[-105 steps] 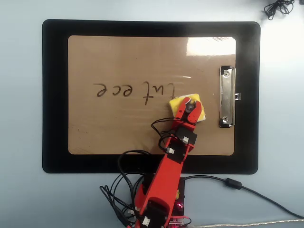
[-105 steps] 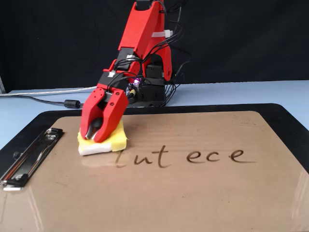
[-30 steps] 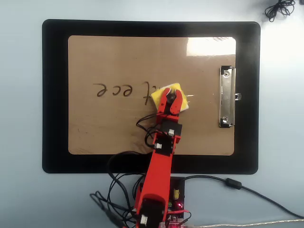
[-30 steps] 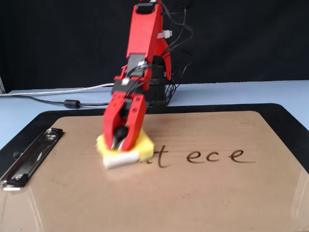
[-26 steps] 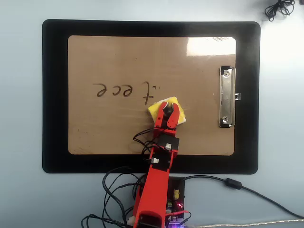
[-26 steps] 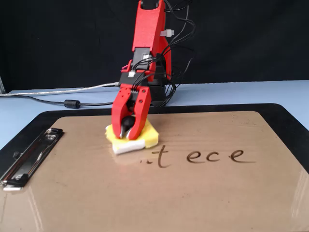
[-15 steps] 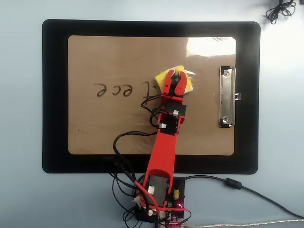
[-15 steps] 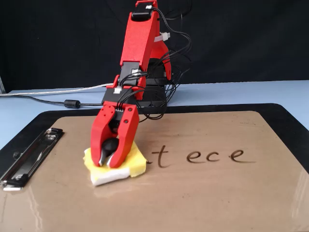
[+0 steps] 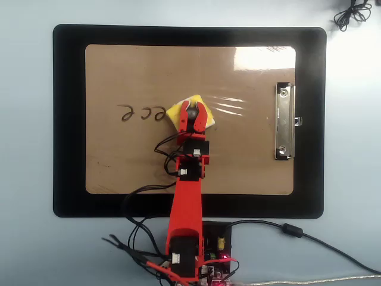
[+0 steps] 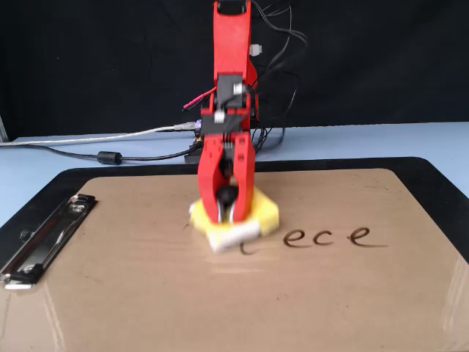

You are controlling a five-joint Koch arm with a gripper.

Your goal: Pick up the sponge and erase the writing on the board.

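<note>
My red gripper (image 9: 191, 111) (image 10: 226, 213) is shut on the yellow sponge (image 9: 178, 111) (image 10: 262, 213), pressing it flat onto the tan board (image 9: 137, 71) (image 10: 220, 293). The sponge's white edge faces the fixed camera. In the overhead view the sponge sits just right of the writing (image 9: 143, 112); in the fixed view the dark cursive letters "ece" of the writing (image 10: 330, 237) run to its right. A short stroke shows at the sponge's edge. The board surface between sponge and silver clip (image 9: 284, 121) (image 10: 44, 238) carries no letters, only faint smears.
The board lies on a black mat (image 9: 68, 119) (image 10: 440, 176) on a pale blue table. The arm's base and tangled cables (image 9: 178, 262) sit at the mat's near edge in the overhead view. A black cable (image 9: 309, 238) trails right; another coil (image 9: 351, 12) lies top right.
The gripper has dragged the sponge along the line, away from the clip and toward the letters. The letters "tut" from earlier are gone; only "ece" and a stub remain.
</note>
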